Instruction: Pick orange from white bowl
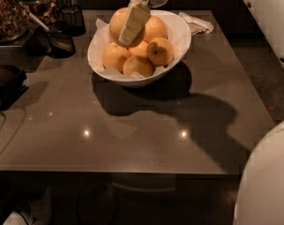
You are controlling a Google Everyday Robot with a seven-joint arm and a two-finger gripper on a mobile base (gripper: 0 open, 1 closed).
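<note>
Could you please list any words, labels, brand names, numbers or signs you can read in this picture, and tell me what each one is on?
None: no readable text shows anywhere.
The orange, the white bowl and the grey table carry no visible print.
The claw, against the orange above the bowl, shows only a vent grille on its housing, no lettering.
The folded napkin behind the bowl looks blank.

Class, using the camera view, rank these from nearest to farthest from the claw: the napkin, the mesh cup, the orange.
1. Orange: against the claw, above the white bowl.
2. Mesh cup: on the table, to its left.
3. Napkin: right of the bowl, a little farther.
</note>
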